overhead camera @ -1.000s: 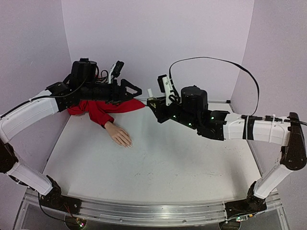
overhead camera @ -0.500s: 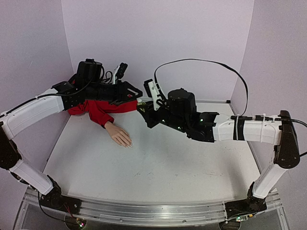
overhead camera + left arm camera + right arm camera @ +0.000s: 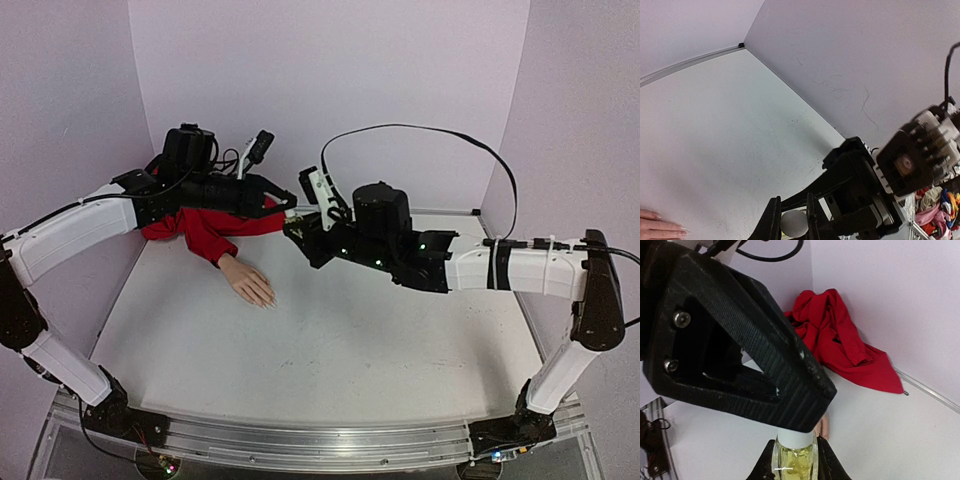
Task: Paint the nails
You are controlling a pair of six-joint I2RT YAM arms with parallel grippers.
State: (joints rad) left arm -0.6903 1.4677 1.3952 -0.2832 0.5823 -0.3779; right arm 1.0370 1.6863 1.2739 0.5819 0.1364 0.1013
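Observation:
The pale mannequin hand (image 3: pixel 248 283) lies on the table at the left with its red sleeve (image 3: pixel 215 228) behind it. Its nails (image 3: pixel 268 300) point toward the table's middle and also show as nails (image 3: pixel 682 230) in the left wrist view. Above the table, my right gripper (image 3: pixel 795 460) is shut on a small yellowish bottle (image 3: pixel 794 465). My left gripper (image 3: pixel 793 220) meets it from the left and is shut on the bottle's white cap (image 3: pixel 793 223). The two grippers join at the back centre, right of the sleeve, with the left gripper (image 3: pixel 288 207) above the right gripper (image 3: pixel 296 229).
Lilac walls close in the table at the back and on both sides. A black cable (image 3: pixel 430 130) loops above the right arm. The red sleeve (image 3: pixel 840 340) is bunched in the back left corner. White table top (image 3: pixel 330 350) stretches in front of the hand.
The right arm carried the bottle left to the left gripper. The left gripper's jaws, open a second ago, have shut on the white cap.

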